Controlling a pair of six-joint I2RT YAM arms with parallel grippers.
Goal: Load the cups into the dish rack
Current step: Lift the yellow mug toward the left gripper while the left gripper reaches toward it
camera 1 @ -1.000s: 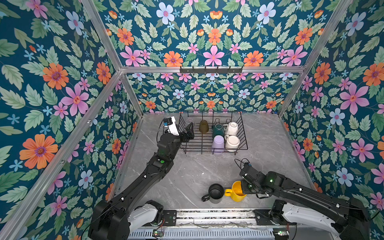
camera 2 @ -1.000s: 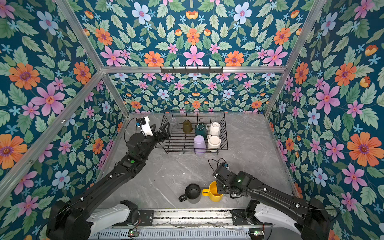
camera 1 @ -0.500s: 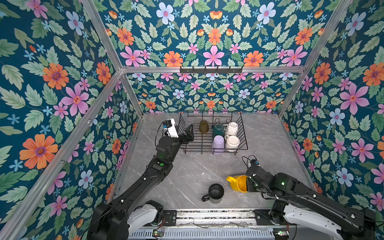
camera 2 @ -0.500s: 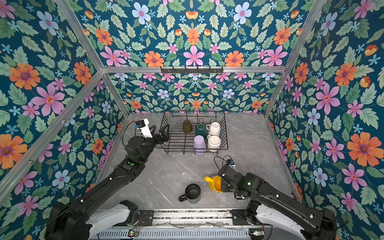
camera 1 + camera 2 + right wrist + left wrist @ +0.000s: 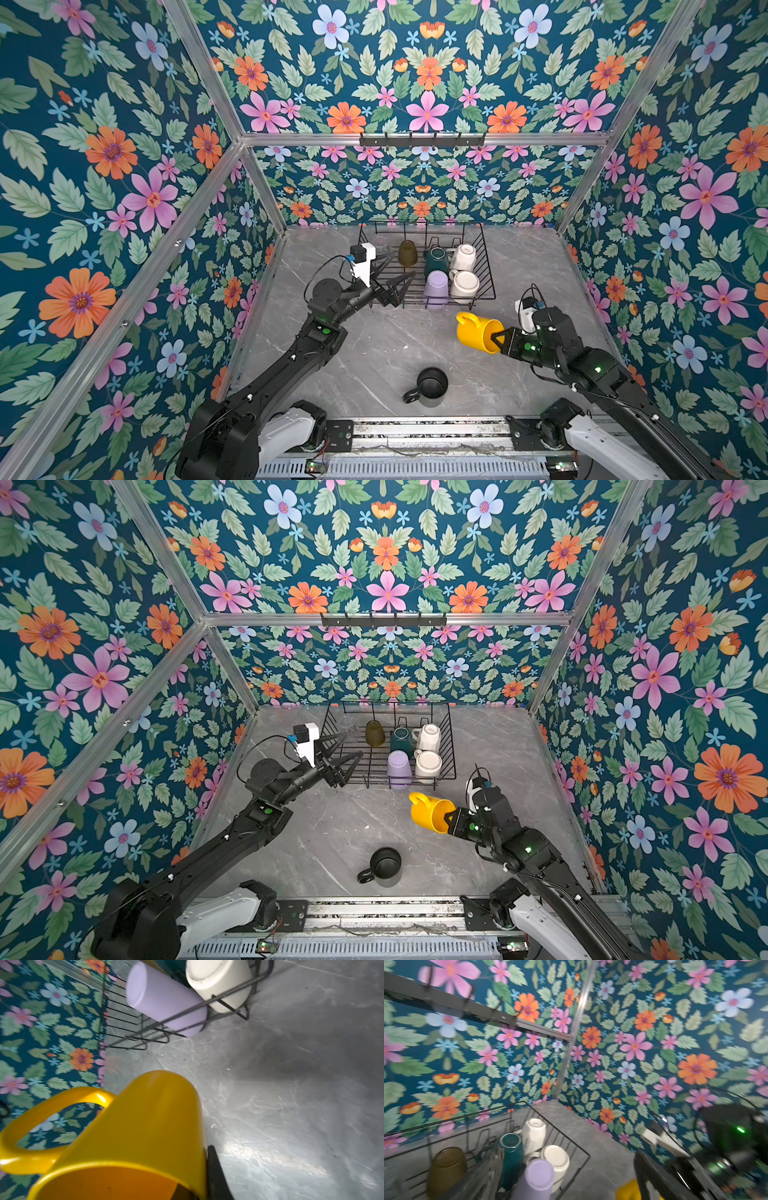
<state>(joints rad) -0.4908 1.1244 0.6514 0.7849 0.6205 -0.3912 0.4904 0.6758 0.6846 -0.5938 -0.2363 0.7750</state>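
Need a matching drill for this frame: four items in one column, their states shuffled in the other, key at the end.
Column 1
1. yellow mug
2. black mug
3. lilac tumbler
4. left gripper

Column 2
A. upside down inside the dish rack
B. open, holding nothing, at the rack's left side in both top views
C. standing upright on the table, outside the rack
D. tipped sideways, rim pinched by the right gripper

Pairs: 1-D, 2-C, 3-A, 4-B
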